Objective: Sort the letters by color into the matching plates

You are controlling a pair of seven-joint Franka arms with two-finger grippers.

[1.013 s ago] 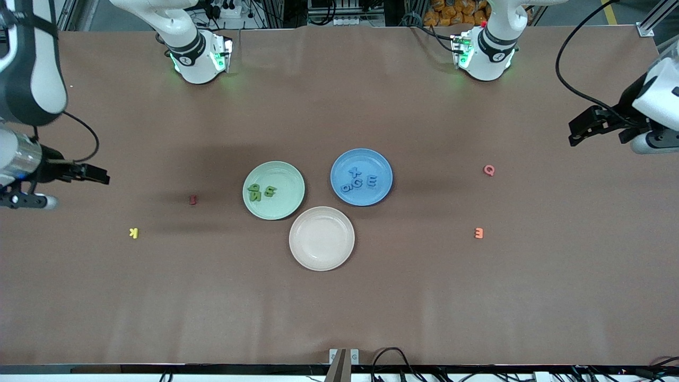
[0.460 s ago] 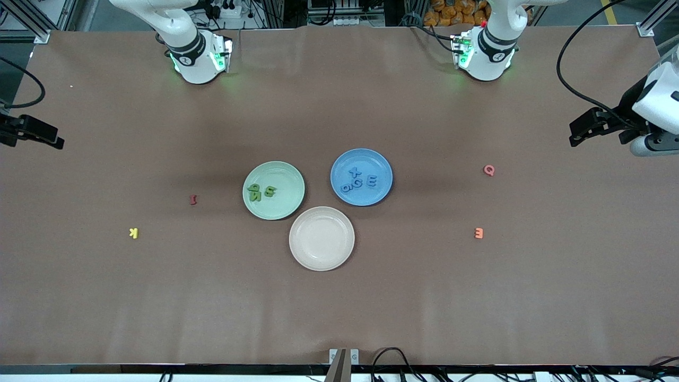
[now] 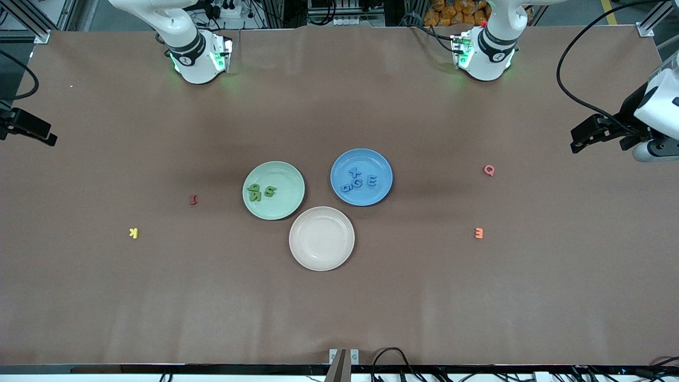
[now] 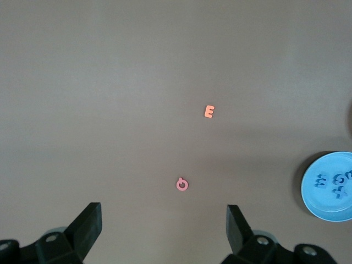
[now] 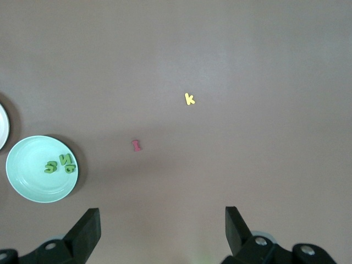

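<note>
Green plate (image 3: 273, 190): pale mint, round, on the surface near its middle, well apart from both grippers, toward the right gripper's end.
Green letters (image 3: 262, 192): clustered in the green plate, some touching; exact count cannot be told.
Blue plate (image 3: 361, 176): medium blue, just beside the green plate, toward the left gripper's end.
Blue letters (image 3: 358, 180): four, in the blue plate, close together; an X and an E read clearly.
Beige plate (image 3: 321, 238): just beside both coloured plates, nearer the front camera than either.
Left gripper (image 4: 164, 224): raised over the surface at the left arm's end, jaws standing wide apart, nothing between them.
Pink Q (image 3: 489, 170): on the surface, between the left gripper and the blue plate, apart from both.
Orange E (image 3: 479, 233): on the surface, nearer the front camera than the Q.
Right gripper (image 5: 163, 228): raised at the edge of the right arm's end of the surface, jaws wide apart, holding nothing.
Dark red letter (image 3: 193, 199): on the surface, between the right gripper and the green plate, near the plate.
Yellow K (image 3: 133, 232): on the surface, nearer the front camera than the red letter.
</note>
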